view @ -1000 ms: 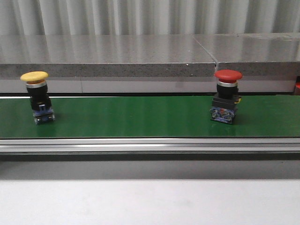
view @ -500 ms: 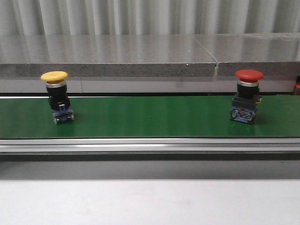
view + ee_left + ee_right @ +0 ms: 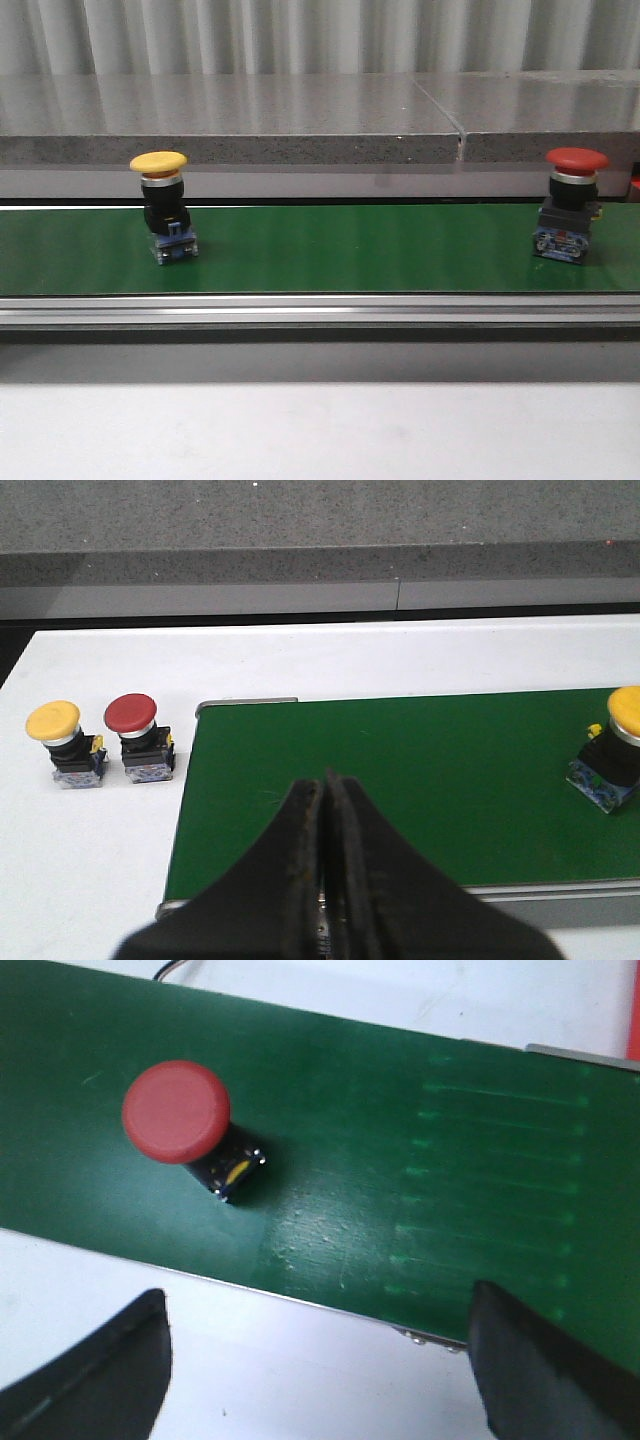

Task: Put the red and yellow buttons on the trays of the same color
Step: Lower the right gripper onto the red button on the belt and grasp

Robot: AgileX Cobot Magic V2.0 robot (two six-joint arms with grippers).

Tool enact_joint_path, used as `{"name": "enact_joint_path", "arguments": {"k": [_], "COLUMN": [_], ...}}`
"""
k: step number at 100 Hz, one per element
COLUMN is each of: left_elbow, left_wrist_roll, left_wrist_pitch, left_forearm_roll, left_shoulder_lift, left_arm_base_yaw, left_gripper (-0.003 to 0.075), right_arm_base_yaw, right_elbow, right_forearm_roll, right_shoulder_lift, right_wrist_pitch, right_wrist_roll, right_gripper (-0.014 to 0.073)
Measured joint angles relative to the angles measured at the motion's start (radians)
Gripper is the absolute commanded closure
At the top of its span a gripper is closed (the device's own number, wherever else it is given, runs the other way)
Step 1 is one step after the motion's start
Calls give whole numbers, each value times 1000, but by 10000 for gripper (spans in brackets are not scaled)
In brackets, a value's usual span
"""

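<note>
Above belt [image 3: 400,1160], right end effector [image 3: 320,1360] agape.

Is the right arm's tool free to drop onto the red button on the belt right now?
Probably yes. The right tool is open, its fingers spread wide, and the red button stands upright and alone on the green belt with nothing over it. It sits off to one side of the fingers' gap, so re-centring is needed.

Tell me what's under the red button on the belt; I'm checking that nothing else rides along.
Only the green conveyor belt lies under the red button, which stands upright on its black-and-blue base. The patch of belt beneath that base is covered, so unseen.
</note>
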Motion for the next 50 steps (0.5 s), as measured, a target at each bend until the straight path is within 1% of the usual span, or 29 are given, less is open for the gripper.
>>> {"name": "enact_joint_path", "arguments": {"k": [23,42,45,50], "left_elbow": [0,0,0,0], "left_wrist_roll": [0,0,0,0], "left_wrist_pitch": [0,0,0,0], "left_forearm_roll": [0,0,0,0], "left_shoulder_lift": [0,0,0,0], "left_arm_base_yaw": [0,0,0,0], "left_gripper": [740,740,740,740], "right_arm_base_yaw": [53,80,82,83], "right_elbow": [-42,-71,-76,-87], "right_forearm_roll": [0,0,0,0], "right_shoulder_lift": [150,241,257,280], "right_wrist_pitch": [-4,-69,-77,-88], "right_wrist_roll": [0,-2,-2,-2], "right_gripper": [-8,-7,0,43]}}
